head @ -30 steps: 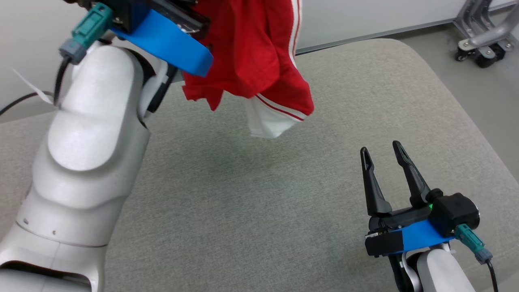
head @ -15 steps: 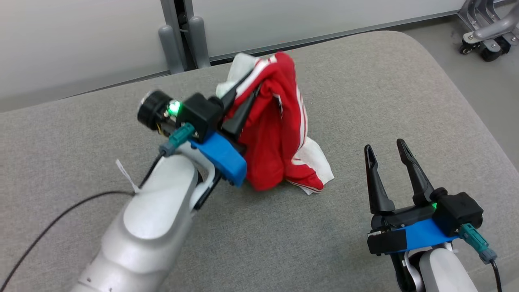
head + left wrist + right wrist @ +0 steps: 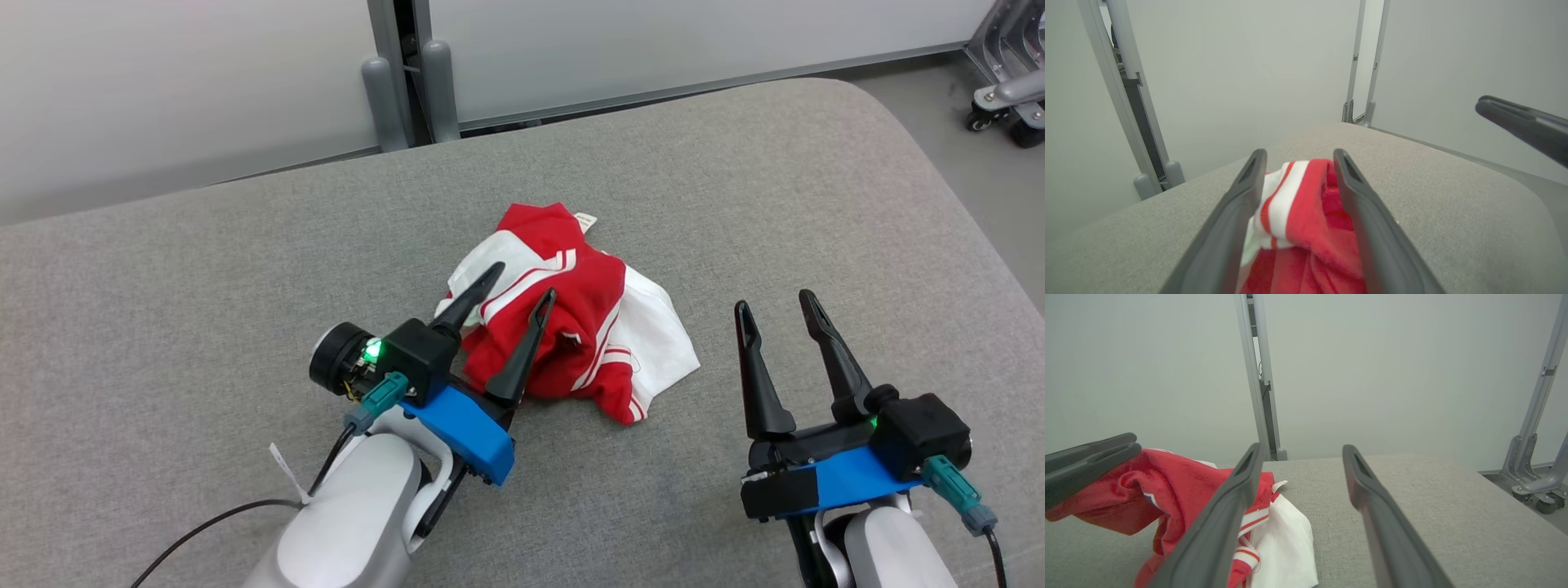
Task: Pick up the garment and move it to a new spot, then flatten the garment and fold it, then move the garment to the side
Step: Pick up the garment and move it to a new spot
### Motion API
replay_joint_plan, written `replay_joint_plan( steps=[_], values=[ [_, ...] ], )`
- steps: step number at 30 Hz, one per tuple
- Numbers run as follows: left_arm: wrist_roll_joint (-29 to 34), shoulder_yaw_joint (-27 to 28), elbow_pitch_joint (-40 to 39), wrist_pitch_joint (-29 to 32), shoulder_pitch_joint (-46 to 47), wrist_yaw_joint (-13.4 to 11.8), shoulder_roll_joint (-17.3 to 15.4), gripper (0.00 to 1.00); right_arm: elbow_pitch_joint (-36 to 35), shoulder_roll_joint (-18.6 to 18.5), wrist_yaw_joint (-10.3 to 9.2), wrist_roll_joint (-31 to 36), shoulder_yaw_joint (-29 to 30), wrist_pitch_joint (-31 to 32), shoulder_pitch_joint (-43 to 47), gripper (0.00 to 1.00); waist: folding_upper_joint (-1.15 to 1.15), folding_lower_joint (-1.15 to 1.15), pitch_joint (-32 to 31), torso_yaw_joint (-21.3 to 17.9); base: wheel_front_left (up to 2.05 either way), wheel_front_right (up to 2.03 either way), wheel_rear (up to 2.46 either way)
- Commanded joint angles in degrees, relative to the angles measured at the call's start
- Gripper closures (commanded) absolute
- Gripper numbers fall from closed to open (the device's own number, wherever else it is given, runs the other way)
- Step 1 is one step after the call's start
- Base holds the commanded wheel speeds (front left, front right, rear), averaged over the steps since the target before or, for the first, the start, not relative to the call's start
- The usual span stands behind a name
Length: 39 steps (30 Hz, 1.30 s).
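Two grippers, both parted wide. The garment lies crumpled at frame centre on the grey table, between the fingers of the left gripper, apparently loose. The right gripper, empty, stands lower right, apart. Left is nearer.

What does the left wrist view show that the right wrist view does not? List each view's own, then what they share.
Left wrist view: a red-and-white fold of the garment lies between the left gripper's open fingers. Right wrist view: the garment's large white panel, its label and a wheeled metal base; the right gripper stands open with nothing between its fingers. Both: the crumpled garment on the grey padded surface, pale wall panels and an upright post.
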State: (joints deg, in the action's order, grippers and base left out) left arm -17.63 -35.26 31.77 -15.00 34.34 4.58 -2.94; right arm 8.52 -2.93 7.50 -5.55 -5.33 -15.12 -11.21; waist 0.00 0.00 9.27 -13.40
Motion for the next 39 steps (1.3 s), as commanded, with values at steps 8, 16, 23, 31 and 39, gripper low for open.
replay_joint_plan(
  steps=[8, 16, 23, 31, 39],
  values=[
    [3.1, 9.5, -10.4, -0.2, -6.0, -2.6, -1.5, 0.00, 1.0, 0.1, -0.02, 0.4, 0.1, -0.1, 2.2, 0.00, 0.00, 0.00, -3.6, 3.5, 0.00, 0.00, 0.00],
    [4.9, 20.2, -16.0, -0.2, -15.5, -4.8, -3.5, 0.00, 1.3, 0.0, -0.02, 0.9, 0.7, -0.1, 4.0, 0.00, 0.00, 0.00, -6.9, 7.1, 0.00, 0.00, 0.00],
    [6.2, 26.7, -18.5, -0.2, -23.3, -4.6, -4.0, 0.00, 1.6, 0.0, -0.02, 1.2, 1.6, -0.1, 5.4, 0.00, 0.00, 0.00, -8.6, 9.0, 0.00, 0.00, 0.00],
    [8.0, 31.7, -19.8, -0.2, -29.7, -3.3, -2.5, 0.00, 2.2, 0.1, -0.02, 1.2, 2.8, -0.1, 7.1, 0.00, 0.00, 0.00, -9.9, 10.3, 0.00, 0.00, 0.00],
    [9.5, 33.7, -19.0, -0.2, -31.8, -1.6, -1.0, 0.00, 3.9, 0.1, -0.02, 1.6, 3.5, -0.1, 7.8, 0.00, 0.00, 0.00, -10.8, 10.5, 0.00, 0.00, 0.00]
  ],
)
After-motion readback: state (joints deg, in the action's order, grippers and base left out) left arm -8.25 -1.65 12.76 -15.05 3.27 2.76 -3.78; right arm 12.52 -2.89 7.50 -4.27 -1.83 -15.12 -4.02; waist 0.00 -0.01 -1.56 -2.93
